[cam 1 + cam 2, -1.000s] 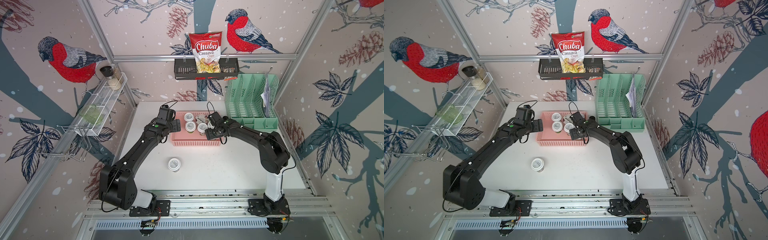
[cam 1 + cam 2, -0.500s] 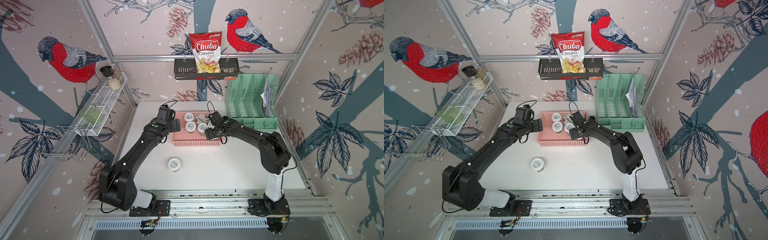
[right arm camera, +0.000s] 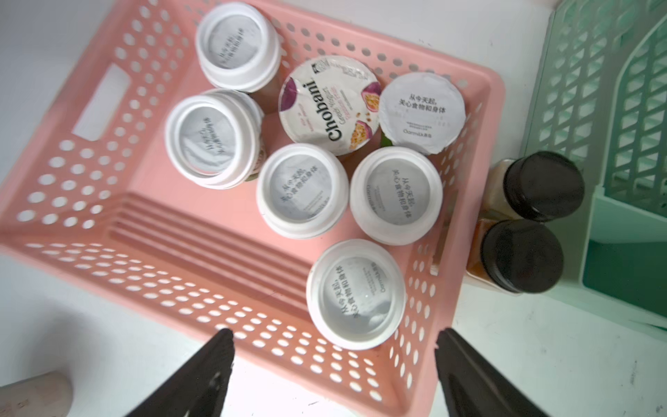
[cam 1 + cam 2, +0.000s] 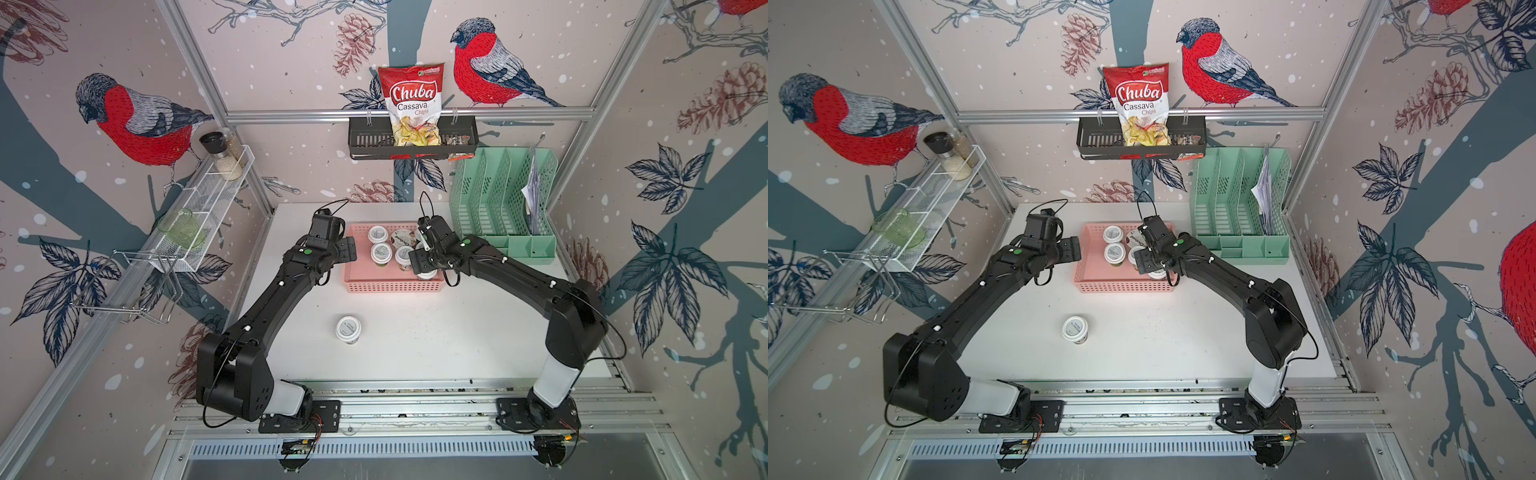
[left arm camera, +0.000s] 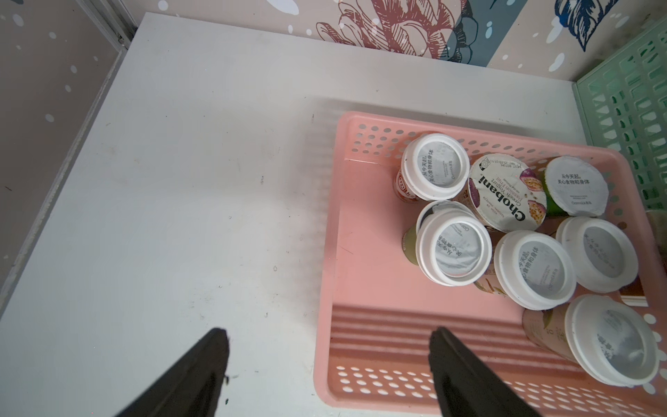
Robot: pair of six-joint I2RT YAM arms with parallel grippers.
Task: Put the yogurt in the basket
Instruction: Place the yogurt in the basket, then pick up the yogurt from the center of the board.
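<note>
The pink basket (image 4: 390, 286) (image 4: 1121, 287) holds several yogurt cups, among them the wider Chobani one (image 3: 330, 104) (image 5: 507, 193). One more yogurt cup (image 4: 348, 329) (image 4: 1075, 329) stands alone on the table nearer the front. My right gripper (image 3: 334, 346) (image 4: 422, 262) hangs open over the basket's right front corner. A white-lidded cup (image 3: 355, 294) stands in the basket just ahead of its jaws, not between them. My left gripper (image 5: 328, 346) (image 4: 348, 250) is open and empty, well above the basket's left wall (image 5: 323, 361).
Two black-capped spice jars (image 3: 523, 256) stand between the basket and the mint-green file organiser (image 4: 503, 232) at the back right. A black rack with a chips bag (image 4: 411, 104) hangs on the back wall. A white wire shelf (image 4: 208, 208) is mounted on the left wall.
</note>
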